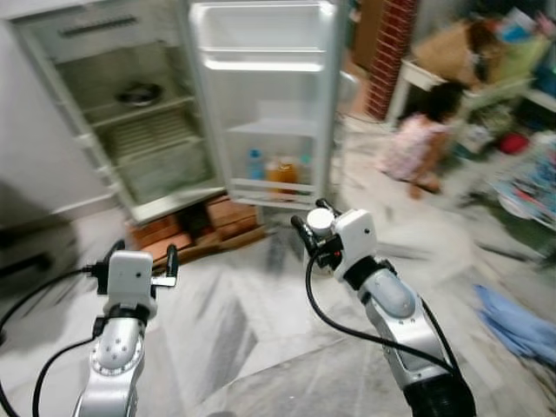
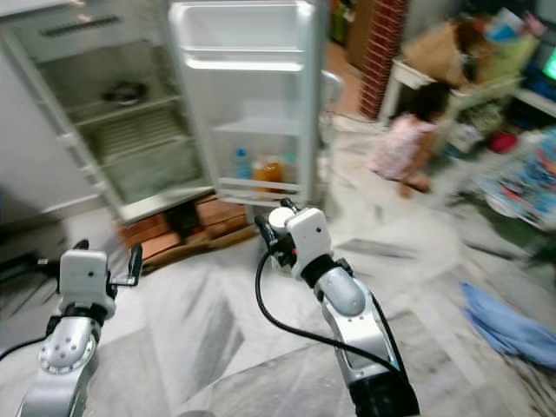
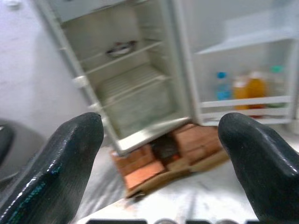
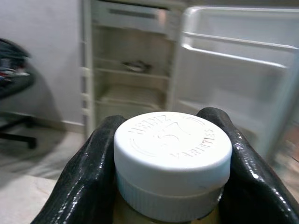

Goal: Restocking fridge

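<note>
The white fridge (image 1: 130, 130) stands open ahead on the left, its door (image 1: 261, 104) swung wide. Several bottles (image 1: 280, 174), one blue-capped and one orange, stand in the lowest door shelf. A dark bowl (image 1: 139, 93) rests on an inner shelf. My right gripper (image 1: 317, 228) is raised in front of the door, shut on a white-capped bottle (image 4: 173, 158) with embossed lettering on the cap. My left gripper (image 1: 143, 254) is held up at the lower left, open and empty, facing the fridge interior (image 3: 135, 93).
Bricks (image 1: 195, 228) prop up the fridge base. A person (image 1: 417, 143) sits on the marble floor at the right, by a cluttered white table (image 1: 478, 61) and a brick pillar (image 1: 391, 52). A blue cloth (image 1: 517, 321) lies at the right. A dark chair (image 1: 26, 252) stands left.
</note>
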Motion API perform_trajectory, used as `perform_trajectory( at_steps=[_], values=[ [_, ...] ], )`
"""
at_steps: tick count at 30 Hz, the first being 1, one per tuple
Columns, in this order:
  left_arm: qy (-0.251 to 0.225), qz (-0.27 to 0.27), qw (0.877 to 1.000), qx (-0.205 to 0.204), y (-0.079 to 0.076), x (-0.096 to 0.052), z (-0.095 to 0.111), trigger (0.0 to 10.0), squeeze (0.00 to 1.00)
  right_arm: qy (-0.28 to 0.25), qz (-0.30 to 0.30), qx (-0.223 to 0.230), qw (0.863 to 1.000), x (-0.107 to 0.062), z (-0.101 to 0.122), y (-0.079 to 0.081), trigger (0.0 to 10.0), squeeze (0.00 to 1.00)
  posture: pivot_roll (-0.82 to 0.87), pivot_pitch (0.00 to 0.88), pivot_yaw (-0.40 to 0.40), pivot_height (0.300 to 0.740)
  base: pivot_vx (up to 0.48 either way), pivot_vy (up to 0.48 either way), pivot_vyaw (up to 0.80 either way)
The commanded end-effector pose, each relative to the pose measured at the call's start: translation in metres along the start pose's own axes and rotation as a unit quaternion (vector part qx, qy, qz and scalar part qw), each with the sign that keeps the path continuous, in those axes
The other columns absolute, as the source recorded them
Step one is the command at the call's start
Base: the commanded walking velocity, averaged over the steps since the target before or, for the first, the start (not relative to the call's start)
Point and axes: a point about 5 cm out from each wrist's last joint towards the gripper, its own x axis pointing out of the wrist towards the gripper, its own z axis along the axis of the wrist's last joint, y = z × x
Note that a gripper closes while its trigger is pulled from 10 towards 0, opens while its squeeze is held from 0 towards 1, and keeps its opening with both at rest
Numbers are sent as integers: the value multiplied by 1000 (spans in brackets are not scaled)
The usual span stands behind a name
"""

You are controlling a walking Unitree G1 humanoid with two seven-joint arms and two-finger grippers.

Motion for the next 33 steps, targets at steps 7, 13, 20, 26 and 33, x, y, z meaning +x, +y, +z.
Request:
perform_trajectory(
  at_steps=[7,13,20,26,33],
  values=[
    [-6,-16,1000,-3,-10,2,4,10000,0,-21,-14,-16,1000,0,11,-14,10000,0,-48,63,41,740,393,0,774],
    [-6,-26,1000,-3,-12,2,3,10000,0,-20,-29,-18,999,0,10,-15,10000,0,-49,65,40,740,480,0,337],
    [-9,-30,1000,0,-13,4,5,10000,0,-28,-36,-13,999,2,13,-16,10000,0,-49,66,39,740,476,0,0],
    [-10,-33,999,3,-15,4,6,10000,0,-28,-45,-16,998,2,13,-19,10000,0,-47,64,36,740,466,0,0],
    [-7,-32,999,3,-16,4,5,10000,0,-26,-40,-16,999,2,10,-16,10000,0,-43,62,33,740,443,0,0]
  ],
)
